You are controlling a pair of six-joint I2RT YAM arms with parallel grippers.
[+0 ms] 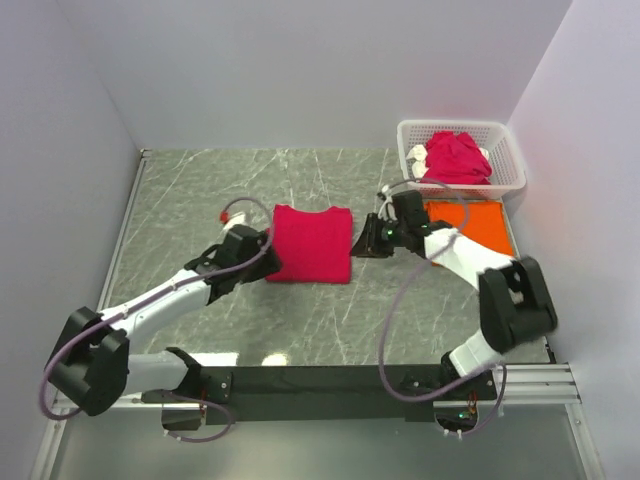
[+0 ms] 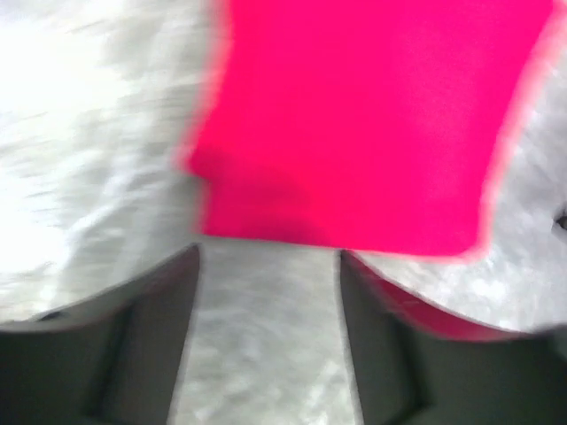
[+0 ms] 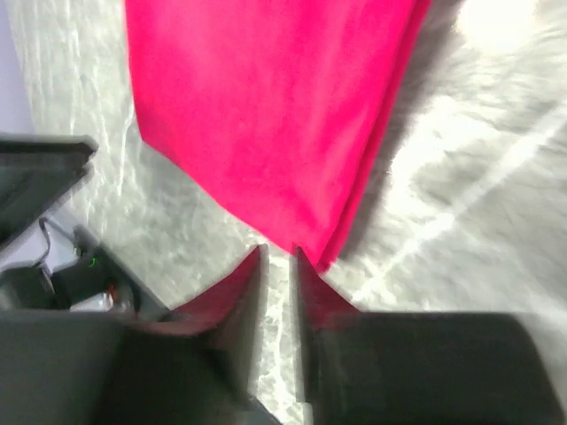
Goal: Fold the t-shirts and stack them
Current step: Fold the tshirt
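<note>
Across mid-frame from above, the grey-green veined tabletop [image 1: 200,190], walled in pale lilac, carries a folded crimson t-shirt [image 1: 311,243] with open surface to its left and above. An orange t-shirt [image 1: 480,225] lies flat at right, below the white basket [image 1: 508,160] of crimson t-shirts [image 1: 455,158]. The left gripper [image 2: 267,257] is released at the folded shirt's left edge; the right gripper [image 3: 276,251], clenched empty, at its right.

Crimson-pink folded cloth t-shirt [image 1: 312,243], bright orange flat cloth t-shirt [image 1: 470,222], white plastic lattice basket [image 1: 508,160] — and a grey-green, pale-veined tabletop [image 1: 200,190].
</note>
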